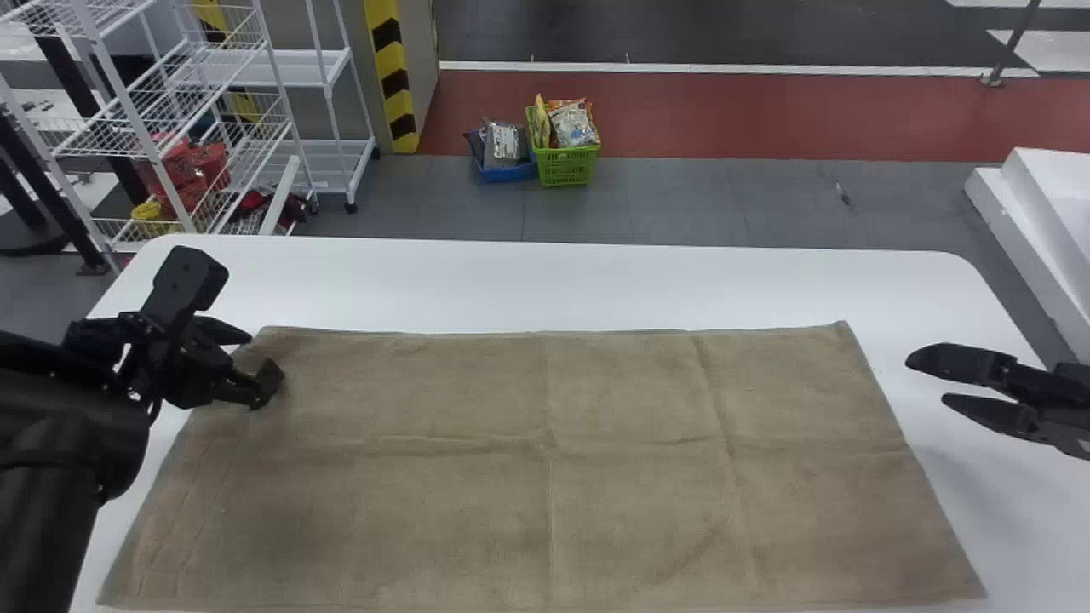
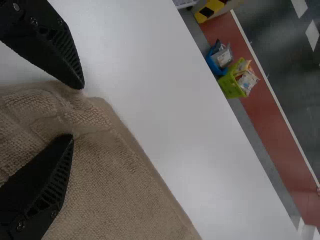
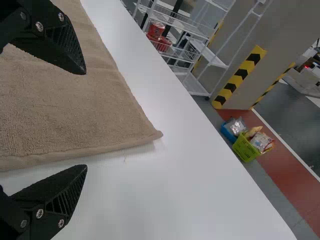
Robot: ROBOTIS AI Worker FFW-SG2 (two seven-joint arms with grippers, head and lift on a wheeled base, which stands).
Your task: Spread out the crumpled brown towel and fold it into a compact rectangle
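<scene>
White surface [image 1: 596,285] across the lower frame; on it, the brown towel [image 1: 630,477] lies spread almost flat from centre to bottom edge, faintly creased; at its upper-left corner, the left end effector [image 1: 251,358] is wide apart, cloth rucked in its gap; at the frame's right edge, the right end effector [image 1: 928,379], also wide, is apart from the towel; beyond, on the floor at upper centre, a green basket [image 1: 566,166]. Likely risks: a shallow pinch could let the corner slip; lifting one side alone could skew the fold.
</scene>
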